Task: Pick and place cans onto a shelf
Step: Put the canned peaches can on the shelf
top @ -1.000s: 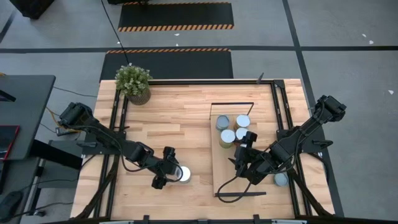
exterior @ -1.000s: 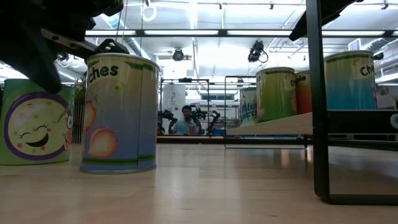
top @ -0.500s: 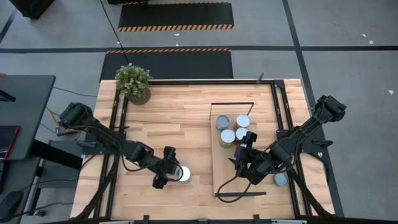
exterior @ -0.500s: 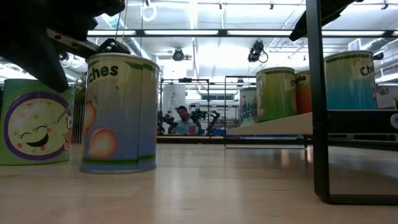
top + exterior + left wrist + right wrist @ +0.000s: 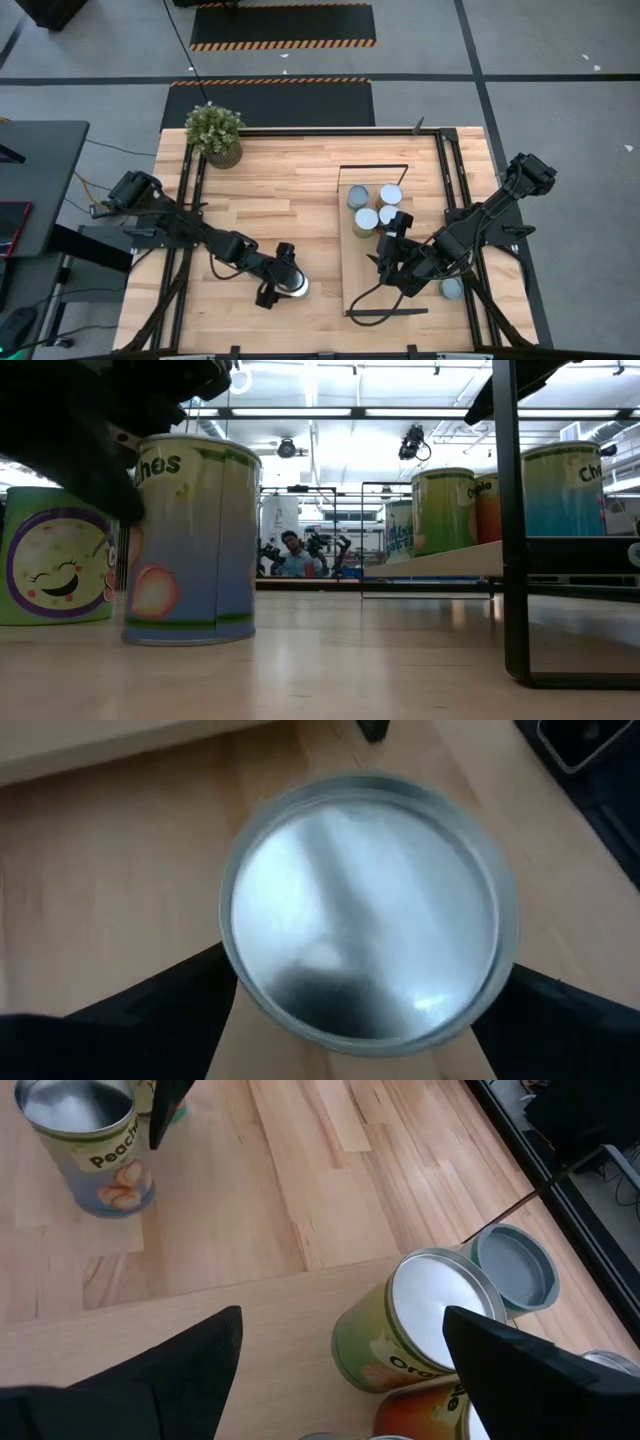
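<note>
A peach-labelled can [image 5: 295, 288] with a shiny top stands upright on the table near its front edge, left of the shelf [image 5: 350, 290]. My left gripper [image 5: 283, 282] is around this can [image 5: 365, 910], a finger on each side. Several more cans [image 5: 366, 220] stand on the shelf's far half. My right gripper [image 5: 385, 262] hovers open above the shelf, just near of those cans [image 5: 435, 1295], with nothing between its fingers. My left gripper has the can between its two fingers, which lie against opposite sides of the can's wall [image 5: 232, 982] just below the top rim. The fingers slant down from the table's left. The can stands upright with its base on the table [image 5: 190, 638].
A potted plant [image 5: 213, 130] stands at the table's far left corner. One can [image 5: 452, 288] with a grey top sits on the table right of the shelf. The shelf's black frame post [image 5: 515, 530] rises at the near end. Bare wood lies between the plant and the shelf.
My left gripper has moved down and toward the table's right, farther around the can, and its fingers have come against the can's sides. The can has slid a little toward the table's near edge and stayed upright.
</note>
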Robot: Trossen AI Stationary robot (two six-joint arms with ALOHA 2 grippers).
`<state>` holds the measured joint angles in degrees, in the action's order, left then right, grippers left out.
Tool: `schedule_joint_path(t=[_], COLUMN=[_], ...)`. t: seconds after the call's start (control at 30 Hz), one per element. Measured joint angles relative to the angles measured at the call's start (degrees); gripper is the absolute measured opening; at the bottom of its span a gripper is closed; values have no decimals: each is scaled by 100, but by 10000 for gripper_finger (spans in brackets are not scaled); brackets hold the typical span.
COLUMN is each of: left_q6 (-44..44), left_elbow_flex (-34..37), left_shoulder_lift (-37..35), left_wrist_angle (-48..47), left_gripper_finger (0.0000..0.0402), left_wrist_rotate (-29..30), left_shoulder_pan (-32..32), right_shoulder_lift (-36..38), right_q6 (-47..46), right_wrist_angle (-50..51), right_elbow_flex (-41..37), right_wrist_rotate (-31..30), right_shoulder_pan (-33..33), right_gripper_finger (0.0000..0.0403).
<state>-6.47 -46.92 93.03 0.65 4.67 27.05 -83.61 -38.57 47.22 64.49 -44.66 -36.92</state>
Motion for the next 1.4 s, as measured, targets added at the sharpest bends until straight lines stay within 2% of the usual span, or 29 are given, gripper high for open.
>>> schedule_joint_path(t=[0.27,0.4,0.67,0.87,1.13,1.4], left_q6=[-7,196,819,1064,1072,1208], left_elbow_flex=[0,-138,-986,-1939,-3097,-3257], left_shoulder_lift=[2,-44,266,1076,1910,1928], left_wrist_angle=[320,369,525,332,-163,-234], left_gripper_finger=[306,296,300,301,302,323], left_wrist_rotate=[28,65,63,16,-215,-242], left_shoulder_pan=[-290,-605,-1219,-1379,-1651,-1726], right_shoulder_lift=[-2,-2,289,605,688,684], right_q6=[76,420,716,280,215,214], right_wrist_angle=[26,40,587,1182,1166,1158], right_elbow_flex=[72,445,870,870,870,868], right_wrist_rotate=[-51,-76,-436,-685,-777,-780], right_shoulder_pan=[1,-1,-81,-274,-428,-429], right_gripper_finger=[352,352,352,352,352,352])
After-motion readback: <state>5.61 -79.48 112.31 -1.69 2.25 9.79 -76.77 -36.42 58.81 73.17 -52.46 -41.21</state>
